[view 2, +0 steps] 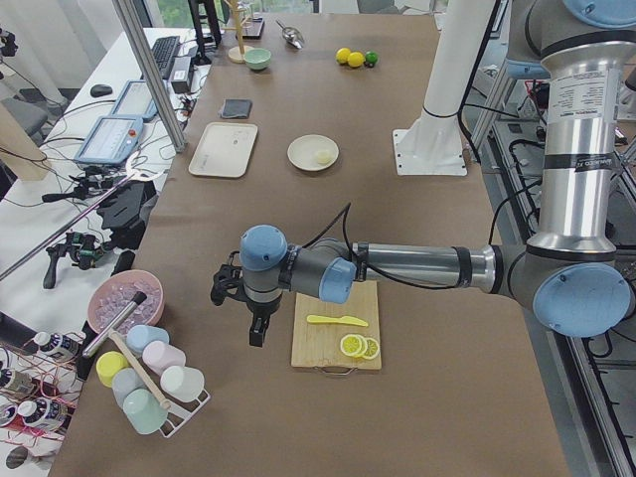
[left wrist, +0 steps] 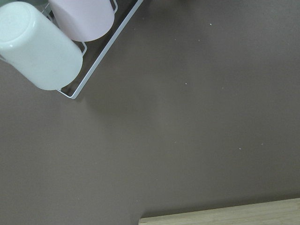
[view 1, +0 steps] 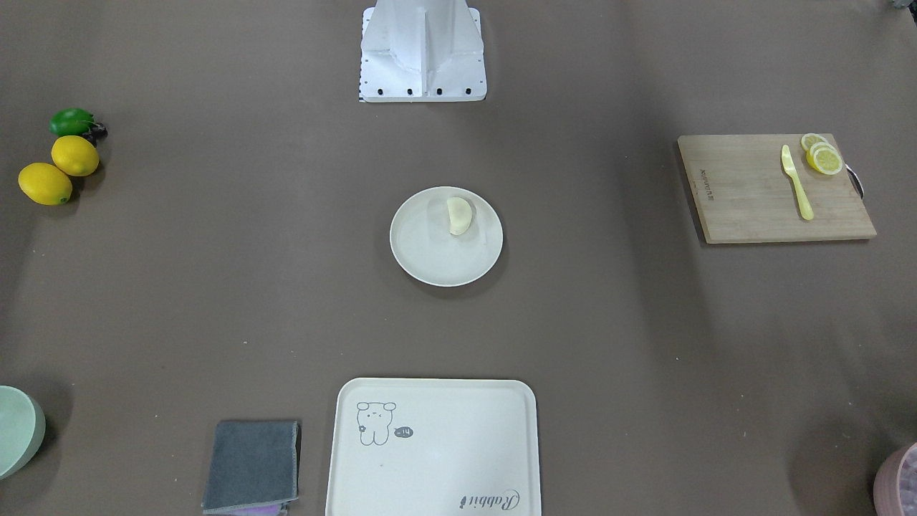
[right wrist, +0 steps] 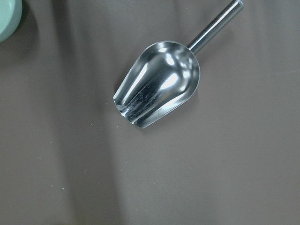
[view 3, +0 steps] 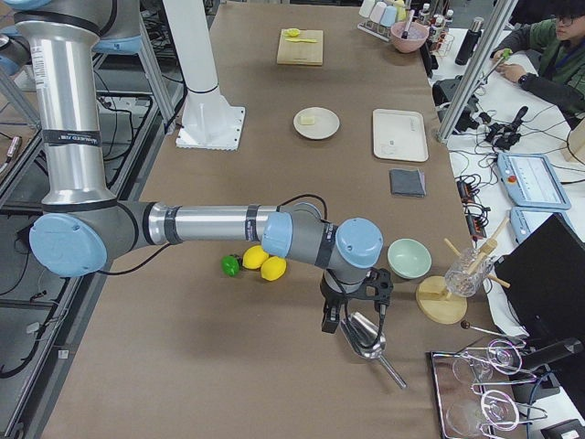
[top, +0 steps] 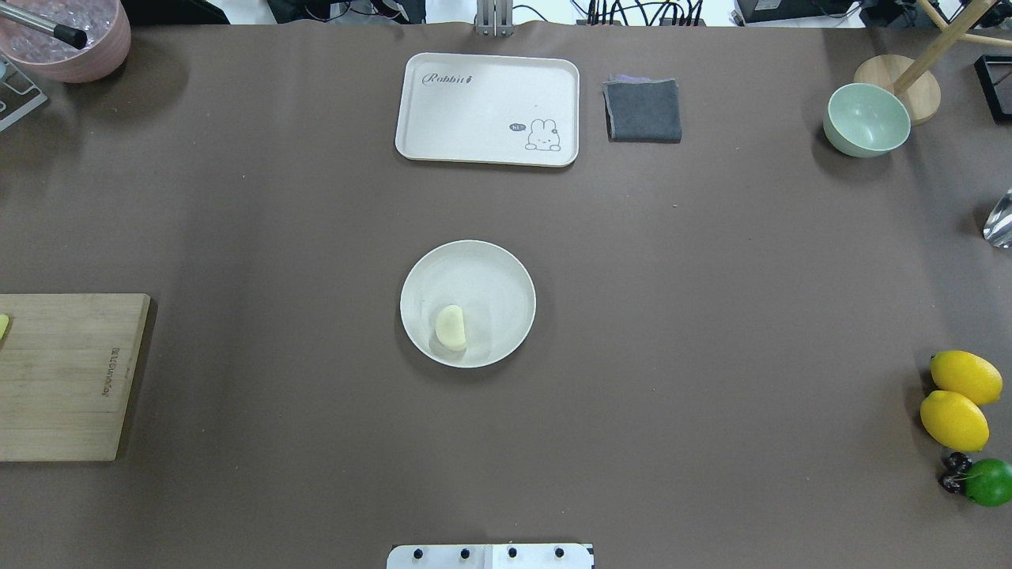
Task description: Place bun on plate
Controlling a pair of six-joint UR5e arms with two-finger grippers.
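Note:
The bun [view 1: 459, 215], a small pale half-moon lump, lies inside the round cream plate [view 1: 437, 261] at mid-table, near the rim on the robot's side. From overhead the bun [top: 451, 326] rests in the plate's [top: 494, 273] near-left part. My left gripper [view 2: 256, 336] hangs over bare table beside the cutting board, far from the plate [view 2: 301, 151]. At the table's opposite end my right gripper [view 3: 352, 320] hovers over a metal scoop. Both show only in side views; the right one is open, but I cannot tell whether the left one is open or shut.
A rabbit-print tray [top: 486, 108], grey cloth [top: 643, 111] and green bowl [top: 866, 119] line the far edge. Lemons [top: 955, 419] and a lime [top: 988, 481] sit on the right. The cutting board [view 1: 774, 188] holds lemon slices and a knife. A cup rack [left wrist: 70, 42] and the scoop [right wrist: 157, 89] lie below the wrists.

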